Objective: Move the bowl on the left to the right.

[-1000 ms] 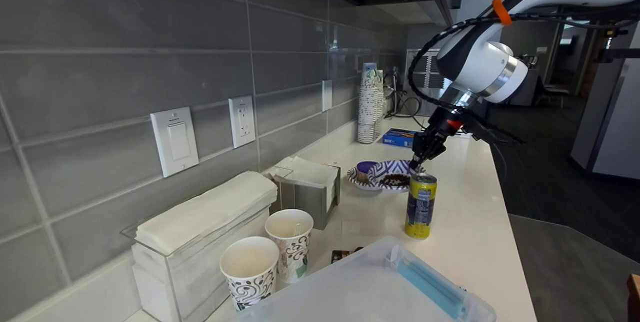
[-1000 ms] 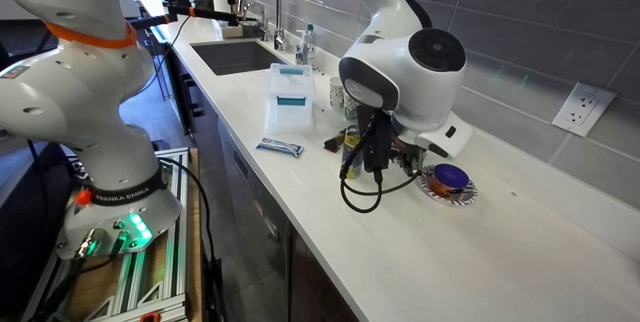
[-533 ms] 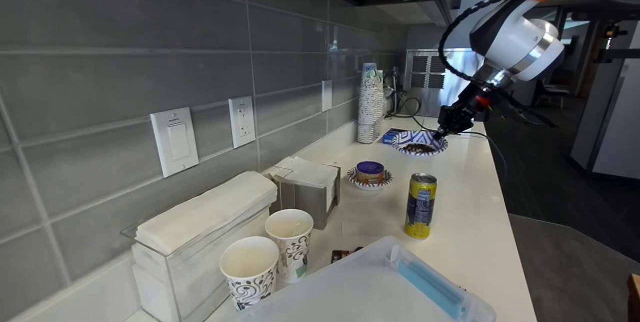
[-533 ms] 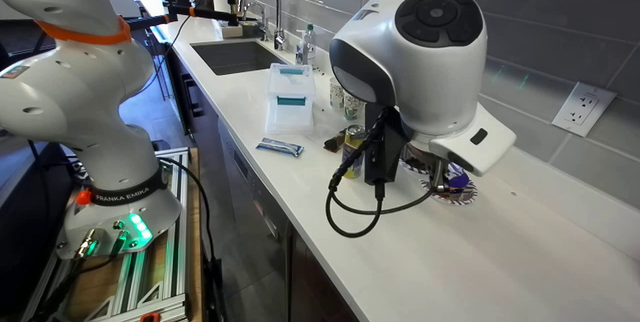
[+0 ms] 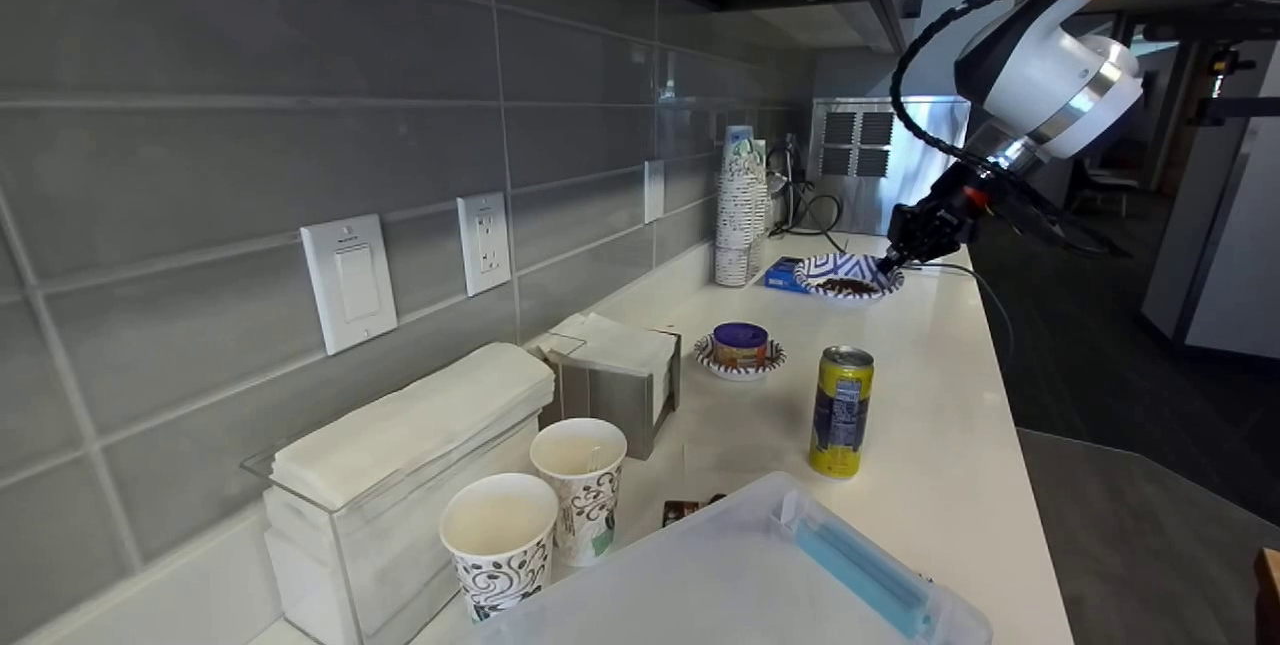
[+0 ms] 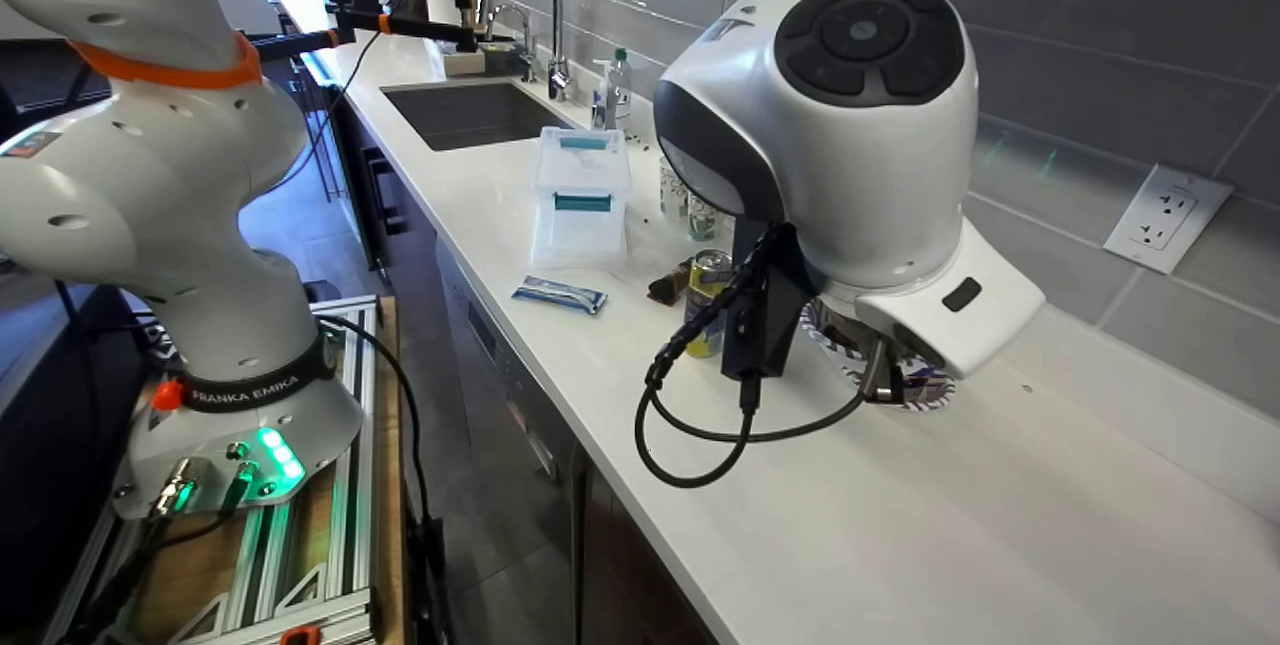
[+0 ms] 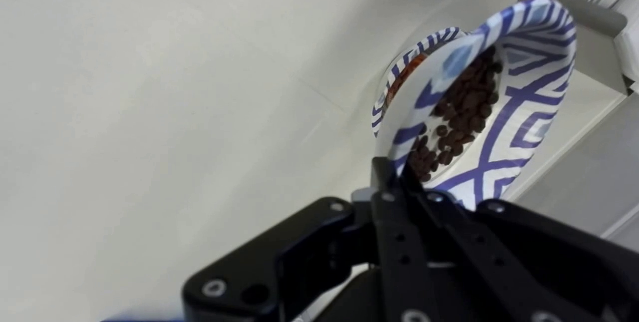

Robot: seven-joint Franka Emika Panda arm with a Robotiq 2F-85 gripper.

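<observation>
Two jaws of the gripper [image 7: 398,171] pinch the rim of the blue-patterned bowl [image 7: 514,122], brown chips [image 7: 467,107] inside; can't tell if it touches the counter [image 5: 930,405]. In an exterior view it covers part of the blue box [image 5: 784,275], beyond the small bowl [image 5: 737,372] holding the purple-lidded tub [image 5: 740,345]. Yellow can [image 5: 840,415] stands upright on the counter, well apart from the gripper.

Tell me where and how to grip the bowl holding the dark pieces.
Pinch the patterned bowl by its rim on the side away from the gray holder, slanting down from above, as the gripper has it. The rim is thin and flares outward, and the dark pieces sit lower inside; the bowl's full width looks too much to span.
</observation>
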